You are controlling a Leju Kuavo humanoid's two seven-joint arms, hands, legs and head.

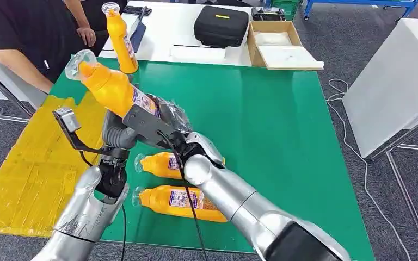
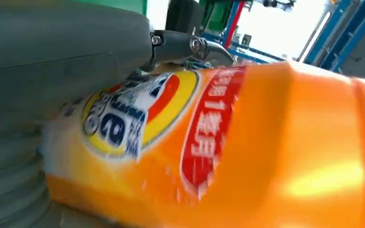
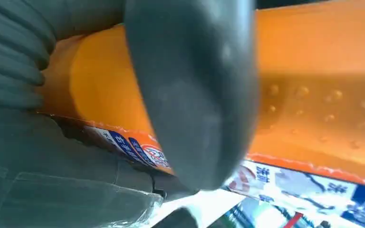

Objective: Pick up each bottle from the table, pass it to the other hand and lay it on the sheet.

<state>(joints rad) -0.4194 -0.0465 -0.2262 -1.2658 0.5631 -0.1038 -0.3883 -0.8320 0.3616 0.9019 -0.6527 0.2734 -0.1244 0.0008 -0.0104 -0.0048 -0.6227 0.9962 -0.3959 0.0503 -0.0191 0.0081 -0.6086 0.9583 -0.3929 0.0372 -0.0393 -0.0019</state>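
Bottles are lying and standing on the green table (image 1: 283,125), which is serving as the landmark. One orange bottle (image 1: 109,87) is being held up above the table's near-left part, tilted with its clear cap pointing up and away toward the left. Both hands are meeting at its lower body: the left hand (image 1: 121,126) is open just below it, and the right hand (image 1: 166,122) is wrapping around its base from the right. In the left wrist view the open grey hand (image 2: 66,52) is beside the labelled side of the bottle (image 2: 247,152). In the right wrist view a thick thumb (image 3: 195,90) is lying across the orange body (image 3: 313,85), just above the label.

Two more orange bottles are lying on their sides on the table's near part, below the raised hands: the farther lying bottle (image 1: 160,165) and the nearer lying bottle (image 1: 179,202), caps pointing left. A fourth, the upright bottle (image 1: 121,41), is standing at the table's far-left corner.

A yellow sheet (image 1: 27,174) is spreading off the table's left edge. Beyond the table's far edge are sitting a black case (image 1: 221,25) and an open cardboard box (image 1: 280,43), and a person (image 1: 27,38) in black is standing at the far left.
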